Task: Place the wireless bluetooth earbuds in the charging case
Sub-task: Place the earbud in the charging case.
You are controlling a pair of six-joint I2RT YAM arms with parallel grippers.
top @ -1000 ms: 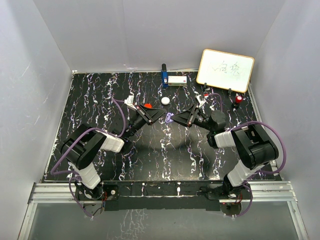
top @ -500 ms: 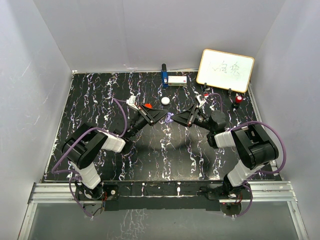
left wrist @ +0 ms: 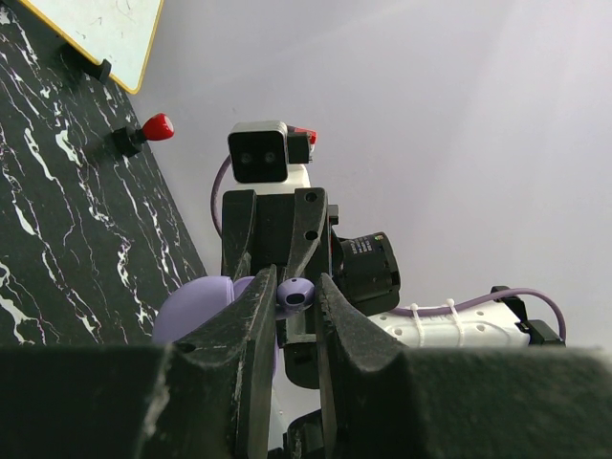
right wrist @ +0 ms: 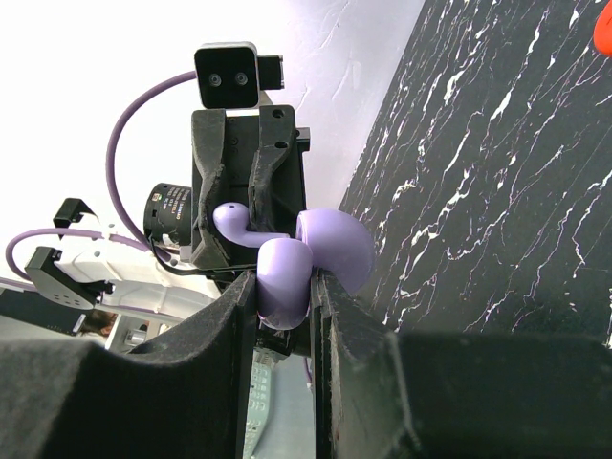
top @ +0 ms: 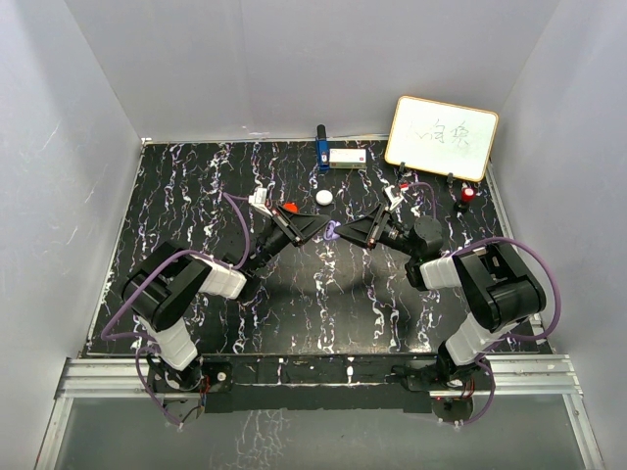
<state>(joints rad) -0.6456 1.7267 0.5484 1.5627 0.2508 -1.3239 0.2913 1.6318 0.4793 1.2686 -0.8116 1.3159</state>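
Over the black marbled table [top: 186,206], the right gripper [right wrist: 284,287] is clenched on the purple charging case [right wrist: 335,247], its 2 fingers pressing the case's rounded lower half from both sides, and the case hangs clear of the tabletop. Facing it, the left gripper [left wrist: 293,298] is clamped tight on 1 purple earbud [left wrist: 295,292], which sits just above the case, toward its back side. In the right wrist view the earbud's [right wrist: 232,220] stem reaches to the case's edge, and I cannot tell whether it is seated inside. From above, the 2 grippers meet tip to tip with the case [top: 331,233] between them, the left gripper [top: 317,231] on its left and the right gripper [top: 342,233] on its right. A white round pod [top: 323,197] lies near the case, toward the back wall. A small red piece [top: 289,209] lies to the case's left, next to the left arm's wrist. A whiteboard [top: 441,137] leans well apart from the case, at the back right.
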